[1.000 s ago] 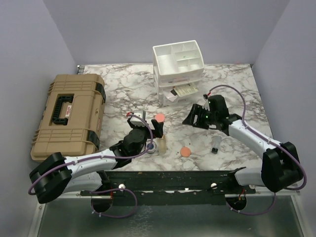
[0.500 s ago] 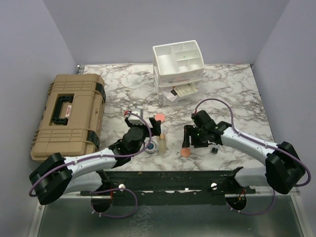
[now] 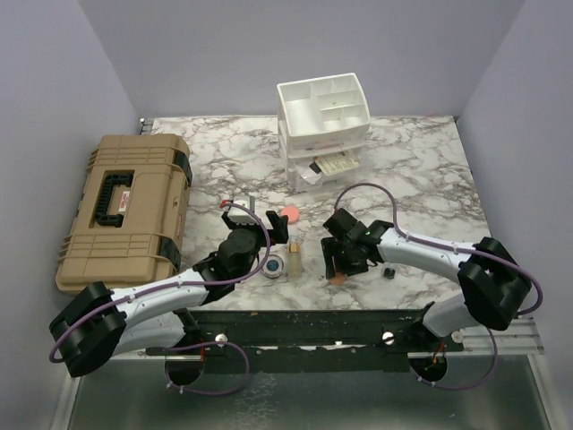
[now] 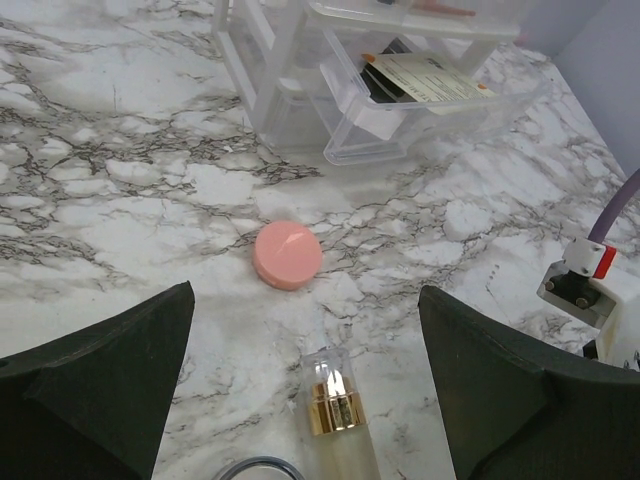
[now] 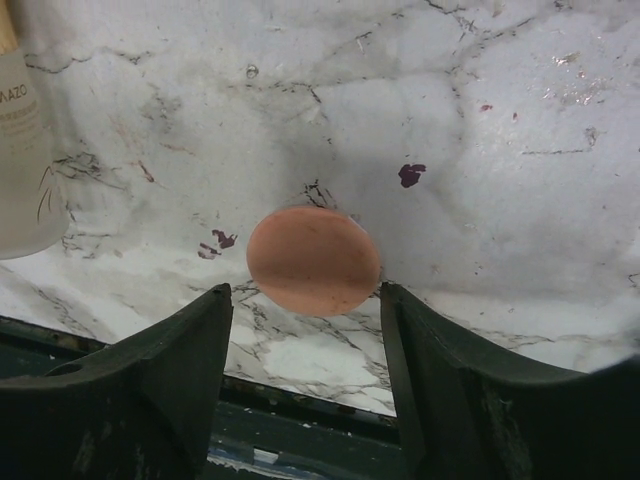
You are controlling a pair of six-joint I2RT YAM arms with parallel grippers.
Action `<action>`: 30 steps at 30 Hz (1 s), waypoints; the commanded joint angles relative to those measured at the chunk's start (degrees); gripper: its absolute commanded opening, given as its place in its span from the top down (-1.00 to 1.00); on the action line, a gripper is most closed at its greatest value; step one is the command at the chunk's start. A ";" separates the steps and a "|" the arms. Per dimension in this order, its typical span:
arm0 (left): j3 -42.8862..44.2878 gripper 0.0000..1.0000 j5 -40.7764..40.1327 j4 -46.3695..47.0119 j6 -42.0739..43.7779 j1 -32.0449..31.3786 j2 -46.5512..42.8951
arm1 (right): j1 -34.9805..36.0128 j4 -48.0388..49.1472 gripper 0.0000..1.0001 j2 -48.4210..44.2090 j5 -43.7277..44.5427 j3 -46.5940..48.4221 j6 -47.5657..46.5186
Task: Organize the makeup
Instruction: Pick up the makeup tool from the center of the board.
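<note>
My right gripper [image 5: 305,330] is open and low over the table. Its fingers stand on either side of an orange-pink round puff [image 5: 313,260], near the front edge in the top view [image 3: 338,279]. My left gripper [image 4: 305,400] is open and empty above the small amber bottle [image 4: 338,420], which lies on its side. A second pink puff [image 4: 288,254] lies beyond it. The round blue compact [image 3: 274,266] sits beside the bottle [image 3: 293,260]. A small clear bottle with a black cap lies partly under the right arm. A cream sachet [image 4: 425,75] lies in the open organizer drawer.
The white compartmented organizer [image 3: 322,125] stands at the back centre with its lower drawer pulled out. The big tan hard case [image 3: 121,210] lies shut at the left. The black rail of the table's front edge [image 5: 300,420] runs just under my right fingers.
My right arm has swung from near the organizer toward the front edge and come down around the orange-pink puff. My left gripper has drawn back slightly to the left.
</note>
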 commanded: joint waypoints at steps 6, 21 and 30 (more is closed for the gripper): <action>0.48 -0.91 0.94 -1.62 -0.74 0.91 -1.89 | 2.19 -2.96 -0.26 4.22 6.52 1.85 2.02; -1.13 -0.91 0.97 -2.42 -2.41 1.12 -3.97 | 3.31 0.81 0.18 1.21 8.34 0.34 3.83; -0.72 -0.91 1.68 -2.60 -2.56 1.15 -3.42 | 3.31 3.11 0.43 0.91 7.76 0.52 3.60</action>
